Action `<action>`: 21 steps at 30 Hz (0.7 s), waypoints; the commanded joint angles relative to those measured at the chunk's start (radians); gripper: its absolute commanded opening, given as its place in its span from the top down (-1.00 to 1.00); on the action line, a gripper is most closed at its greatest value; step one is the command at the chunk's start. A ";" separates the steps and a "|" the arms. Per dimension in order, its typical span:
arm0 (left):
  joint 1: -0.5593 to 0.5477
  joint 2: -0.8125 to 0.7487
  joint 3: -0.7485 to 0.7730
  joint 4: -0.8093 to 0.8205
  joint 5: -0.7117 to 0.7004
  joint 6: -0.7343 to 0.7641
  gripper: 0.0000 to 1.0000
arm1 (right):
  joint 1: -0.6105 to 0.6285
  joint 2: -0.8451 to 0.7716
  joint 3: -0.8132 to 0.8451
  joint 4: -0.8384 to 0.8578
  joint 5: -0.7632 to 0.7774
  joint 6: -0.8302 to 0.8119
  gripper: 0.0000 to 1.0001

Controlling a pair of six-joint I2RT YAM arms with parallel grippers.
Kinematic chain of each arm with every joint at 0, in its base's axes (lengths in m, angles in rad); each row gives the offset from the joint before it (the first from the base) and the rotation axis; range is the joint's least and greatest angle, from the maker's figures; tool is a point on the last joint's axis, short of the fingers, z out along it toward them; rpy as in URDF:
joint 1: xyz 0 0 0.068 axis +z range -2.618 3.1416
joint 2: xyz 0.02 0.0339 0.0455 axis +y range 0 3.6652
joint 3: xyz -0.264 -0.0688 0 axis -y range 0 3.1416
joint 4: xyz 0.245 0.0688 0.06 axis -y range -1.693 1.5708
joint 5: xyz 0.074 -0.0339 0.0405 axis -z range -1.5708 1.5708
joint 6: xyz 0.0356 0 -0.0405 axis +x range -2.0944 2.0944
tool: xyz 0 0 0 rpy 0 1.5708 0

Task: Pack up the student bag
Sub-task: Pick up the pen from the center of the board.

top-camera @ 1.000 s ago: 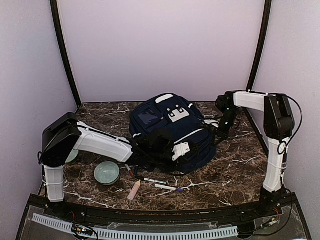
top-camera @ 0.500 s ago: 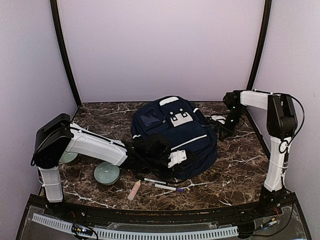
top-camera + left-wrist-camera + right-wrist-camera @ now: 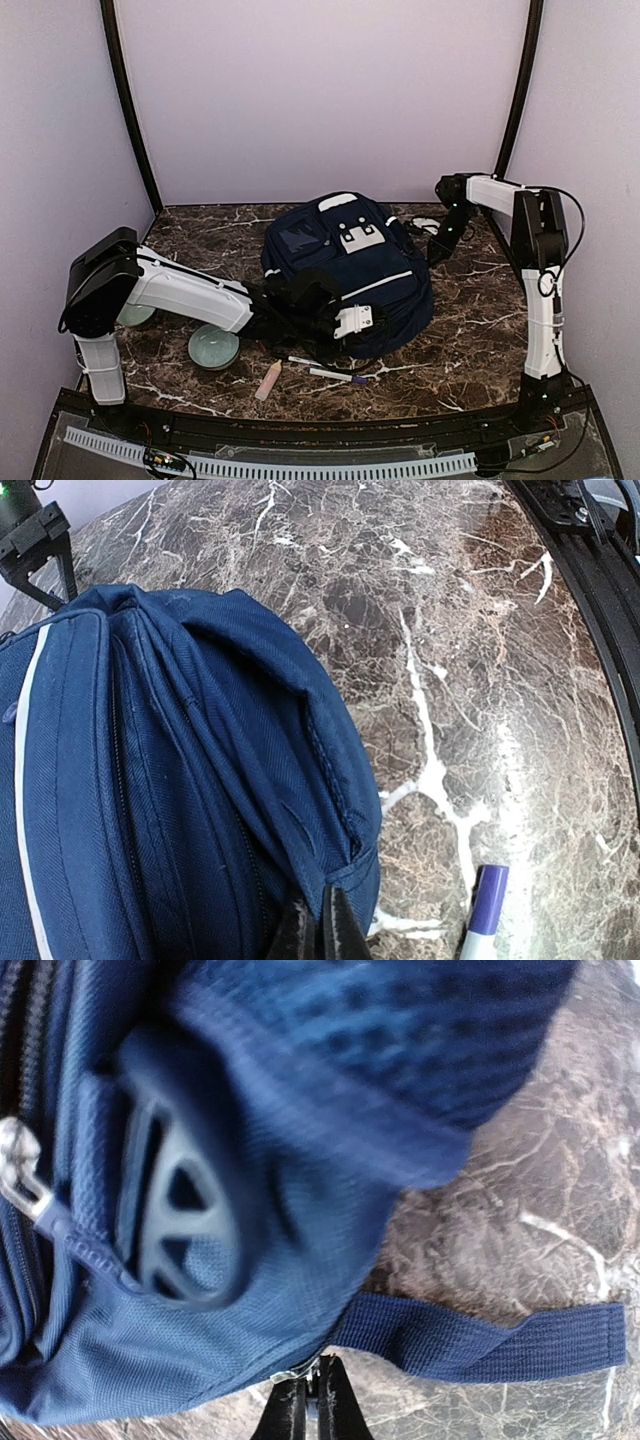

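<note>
Mid-table, big navy-blue fabric backpack (image 3: 345, 265); left gripper (image 3: 320, 932) (near edge) & right gripper (image 3: 306, 1407) (far right) both clamped shut. Thin fabric pinch could slip, imo.

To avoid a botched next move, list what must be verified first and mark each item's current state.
1. Left gripper closed on the backpack hem: ok.
2. Right gripper closed on backpack fabric: ok.
3. Main compartment open for loading: cannot tell, no opening shows.
4. Pens and peach tube packed: not ok, they lie on the marble table in front of the backpack.
5. Pale green bowl apart from the backpack: ok.
</note>
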 commanded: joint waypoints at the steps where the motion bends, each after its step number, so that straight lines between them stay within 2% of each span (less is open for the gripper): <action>1: -0.022 -0.026 -0.029 -0.137 0.012 0.027 1.00 | -0.031 0.028 0.097 0.244 0.119 0.117 1.00; 16: -0.023 -0.030 -0.044 -0.113 -0.029 0.028 1.00 | -0.005 0.055 0.130 0.424 0.189 0.199 0.97; 21: -0.022 -0.042 -0.050 -0.093 -0.084 0.006 1.00 | -0.004 -0.021 0.029 0.434 0.143 0.212 1.00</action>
